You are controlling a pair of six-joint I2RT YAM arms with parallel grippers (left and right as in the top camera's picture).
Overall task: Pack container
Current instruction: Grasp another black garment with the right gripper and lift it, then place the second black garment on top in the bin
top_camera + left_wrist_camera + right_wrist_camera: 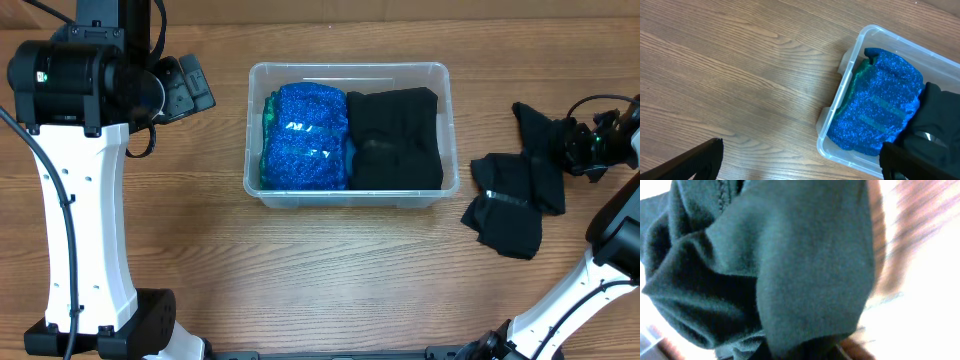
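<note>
On the left side of the tabletop point(350, 270), the left gripper point(195, 85) hangs above bare wood, a little apart from the container's left wall. In its wrist view the two fingers point(700, 160) stand wide apart at the lower corners, so it is released and holds nothing.

In the middle lies the container point(448, 130), a clear rectangular tub with rounded corners and a moulded rim, flat on the tabletop. Its left half is filled with a blue glittery cloth point(305, 135), and a strip of green cloth point(855, 85) shows between it and the left wall. The right half holds a folded black cloth point(395, 140), touching the blue one.

To the right of the container, a black garment point(515, 200) lies spread on the wood, apart from the tub. Its upper end rises into the right gripper point(565, 140), which appears clenched on it. The right wrist view is nearly covered with bunched dark fabric, and the fingers are hidden.
</note>
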